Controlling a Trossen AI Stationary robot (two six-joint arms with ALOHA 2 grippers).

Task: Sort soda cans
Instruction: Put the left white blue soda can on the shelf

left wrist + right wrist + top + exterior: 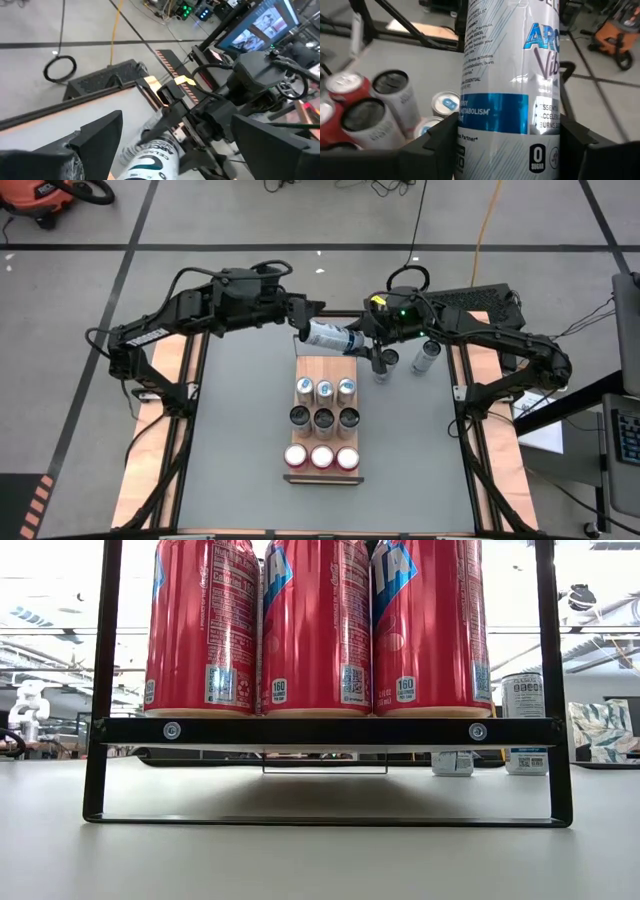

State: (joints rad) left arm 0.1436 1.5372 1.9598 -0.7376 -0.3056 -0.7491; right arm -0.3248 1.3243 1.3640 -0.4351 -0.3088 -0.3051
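Observation:
A silver-white can with a blue band (333,337) is held tilted in the air over the rack's far end, between my two grippers. My right gripper (362,345) is shut on it; the can fills the right wrist view (510,90). My left gripper (304,330) is open, its fingers standing on either side of the can's left end (150,162). The rack (322,473) holds a row of pale-topped cans (324,388), a row of dark-topped cans (324,418) and a row of red cans (321,457), all upright. Two more dark-topped cans (386,361) (427,357) stand on the table. My right gripper pinches the can's side wall (470,125) between its two fingers (437,142), which lie across the can. It comes level from the table's right side and grips toward the can's right end. The can is tilted, its left end higher, lifted clear of the rack and table.
The rack's black frame (320,730) with the red cans (315,625) fills the low view. Grey table stretches to the left and right of the rack. The two loose cans also show in the low view (525,720), beyond the rack at the far right.

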